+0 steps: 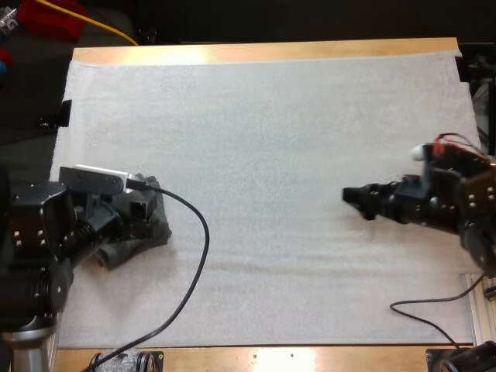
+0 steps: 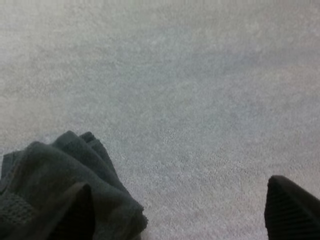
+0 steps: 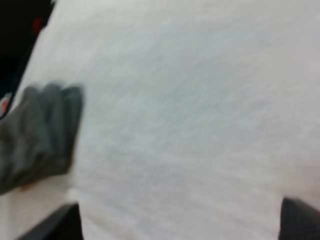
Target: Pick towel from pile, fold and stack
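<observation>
A crumpled dark grey-green towel [image 1: 139, 242] lies on the white mat [image 1: 279, 132] near its left edge. My left gripper [image 1: 153, 219] hangs right over it, open. In the left wrist view one finger [image 2: 75, 212] shows in front of the towel [image 2: 47, 175] and the other finger [image 2: 292, 207] stands far off over bare mat. My right gripper [image 1: 353, 198] hovers over the right half of the mat, pointing left toward the towel and well away from it. Its fingers [image 3: 55, 225] stand wide apart with nothing between them, and the towel [image 3: 40, 135] shows far ahead.
A black cable [image 1: 203, 232] loops across the mat from my left arm toward the front edge. The wooden table edge [image 1: 263, 51] runs along the far side. Bare mat stretches between the two grippers.
</observation>
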